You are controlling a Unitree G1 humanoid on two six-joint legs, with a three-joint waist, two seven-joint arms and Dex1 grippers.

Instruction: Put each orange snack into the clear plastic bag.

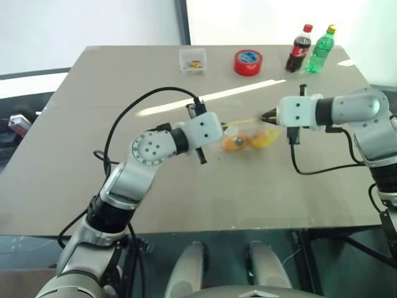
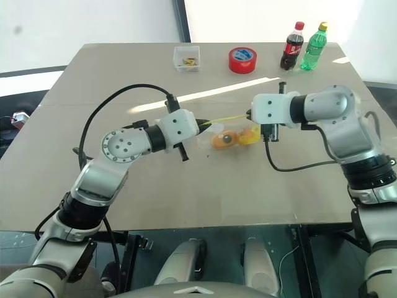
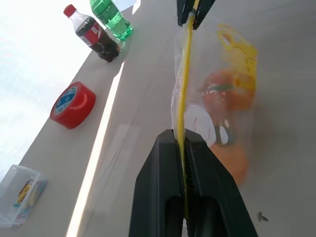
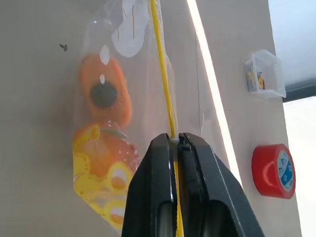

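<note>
Bag held taut between both grippers, above the table [image 1: 186, 186].
Left gripper [image 3: 183, 140] and right gripper [image 4: 174, 139] each clamped the clear plastic bag [image 1: 251, 138] by its yellow seal strip (long axis running left-right); both orange snacks [image 4: 104, 101] sat inside.

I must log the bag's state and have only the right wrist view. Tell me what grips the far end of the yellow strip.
Observer: The left gripper is shut on the far end of the yellow seal strip, opposite the right gripper, which pinches the near end.
Operator: Report whether the bag rests on the table.
Observer: The clear plastic bag hangs from the taut strip between both grippers; whether its lower edge touches the table I cannot tell.
Operator: Confirm the count inside.
Observer: Both orange snacks show inside the bag, one beside the other.
</note>
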